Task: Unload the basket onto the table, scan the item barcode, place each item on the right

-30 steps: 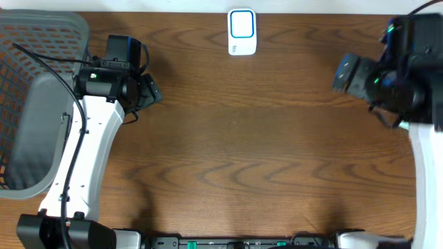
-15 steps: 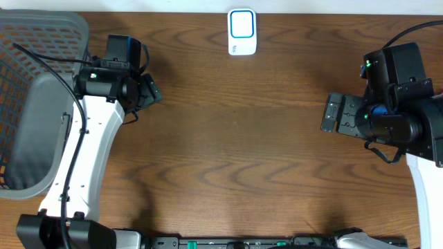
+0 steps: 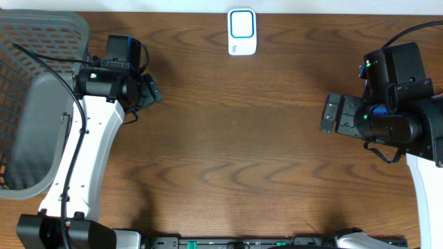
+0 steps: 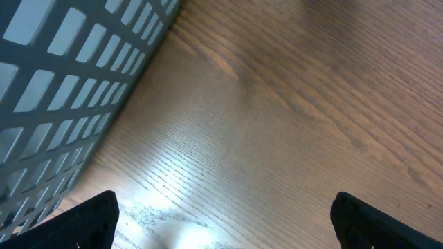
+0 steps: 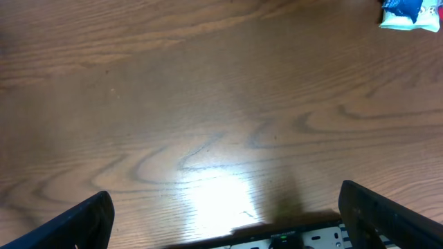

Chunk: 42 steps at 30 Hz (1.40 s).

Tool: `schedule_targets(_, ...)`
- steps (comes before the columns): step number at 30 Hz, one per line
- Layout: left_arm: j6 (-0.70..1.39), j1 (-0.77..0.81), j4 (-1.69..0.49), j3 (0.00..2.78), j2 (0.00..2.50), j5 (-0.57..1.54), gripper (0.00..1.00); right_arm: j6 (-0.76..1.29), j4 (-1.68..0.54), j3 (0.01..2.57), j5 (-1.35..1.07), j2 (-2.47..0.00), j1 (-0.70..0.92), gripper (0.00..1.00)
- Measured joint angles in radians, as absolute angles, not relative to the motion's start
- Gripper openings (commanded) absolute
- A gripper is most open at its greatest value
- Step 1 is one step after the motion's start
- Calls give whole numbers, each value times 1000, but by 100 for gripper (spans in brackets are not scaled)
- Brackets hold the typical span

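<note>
R end effector (image 3: 327,115) shifted inboard; wood table (image 3: 242,152).

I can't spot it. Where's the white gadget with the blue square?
Overhead view: the gadget lies at the far edge of the table, near the middle, with bare wood around it.

Place: you're at a mock shop checkout on a wood-grain table (image 3: 242,138)
Signs: scanner (image 3: 242,31) at 12 o'clock, grey basket (image 3: 17,104) at 9 o'clock
</note>
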<state>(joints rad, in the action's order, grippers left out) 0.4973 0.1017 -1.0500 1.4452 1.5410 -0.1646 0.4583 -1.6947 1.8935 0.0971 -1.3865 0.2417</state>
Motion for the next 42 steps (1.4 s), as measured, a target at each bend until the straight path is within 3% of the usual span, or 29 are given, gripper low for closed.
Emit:
schedule_targets(9,497,102,-1050,1445,1541,-165,98,381,-1639,1763,97,-1355,242,99)
schedule_targets(28,497,102,-1050,1444,1541,-165,98,164,-869,884,55,-587,240,99)
schedule_targets(42,497,102,-1050,1444,1541,-165,98,25,-416,421,-65,-247,168,99)
